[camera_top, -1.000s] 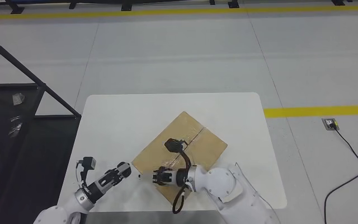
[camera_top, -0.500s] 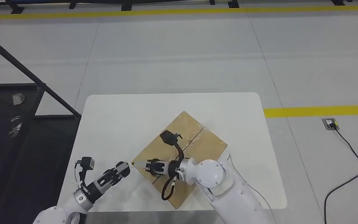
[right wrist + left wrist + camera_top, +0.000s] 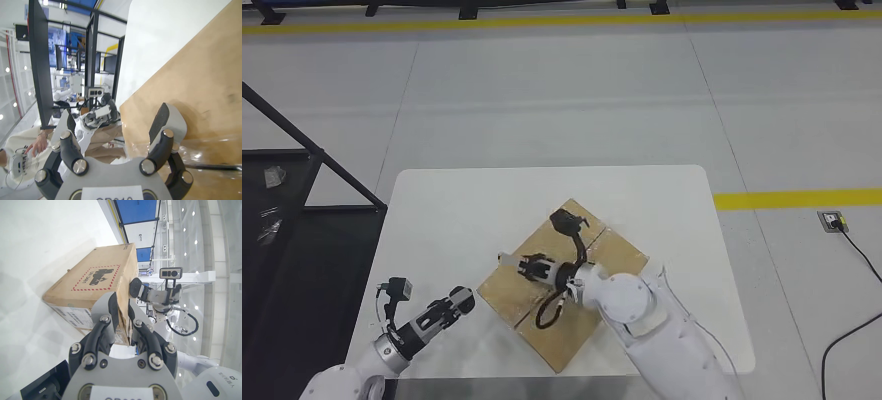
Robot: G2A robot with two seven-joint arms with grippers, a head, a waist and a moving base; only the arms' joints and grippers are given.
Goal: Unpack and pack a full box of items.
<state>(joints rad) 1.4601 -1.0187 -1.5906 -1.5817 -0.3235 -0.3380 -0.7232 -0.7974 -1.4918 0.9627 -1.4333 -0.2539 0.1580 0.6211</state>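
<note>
Hovering near the table's [image 3: 442, 215] front-left edge, the left gripper [image 3: 464, 300] has its fingers a narrow gap apart, empty, just beside the cardboard box's [image 3: 617, 255] nearest corner. That box sits diagonally mid-table, its top seam taped. Over its top, the right gripper [image 3: 535, 268] is spread wide, grasping nothing.

One cardboard box [image 3: 614, 252]; one white table [image 3: 442, 220].

Top view: the right arm [image 3: 627, 300] sprawls across the box [image 3: 622, 255], and much of its lid is covered! Lower left, the left arm [image 3: 392, 350] runs off the edge. Left wrist view: the left gripper [image 3: 122, 298] fingers [image 3: 113, 306] mask the box's near corner and part of its labels [image 3: 71, 315].
</note>
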